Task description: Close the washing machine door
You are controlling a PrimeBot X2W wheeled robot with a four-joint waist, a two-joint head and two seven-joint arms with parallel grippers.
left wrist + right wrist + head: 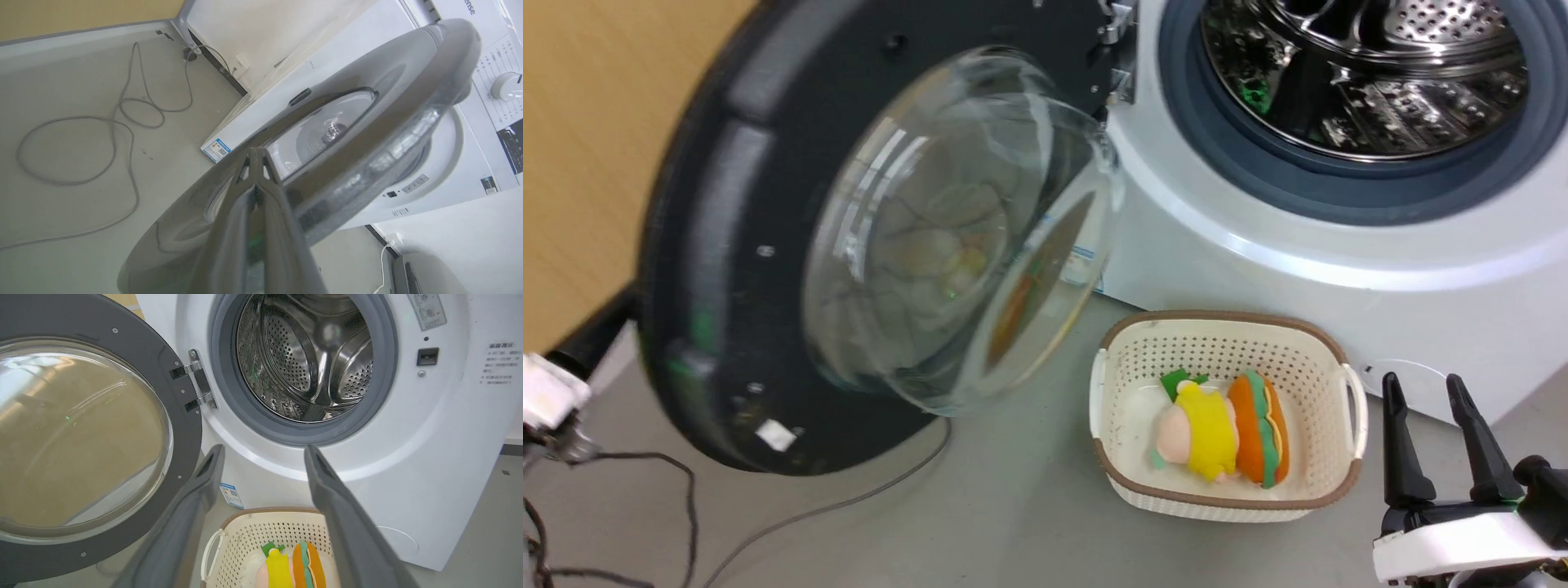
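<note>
The washing machine door hangs wide open, left of the washing machine and its drum. My left gripper has its 2 fingers clenched together at the door's outer face, placed to push. My right gripper, spread and empty, hovers clear of the basket.

The grey floor carries the white washing machine, a cream basket (just before it) and a loose grey cable.

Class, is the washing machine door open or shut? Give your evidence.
Open. The washing machine door stands swung out on its hinge, leaving the steel drum and grey gasket of the washing machine exposed.
</note>
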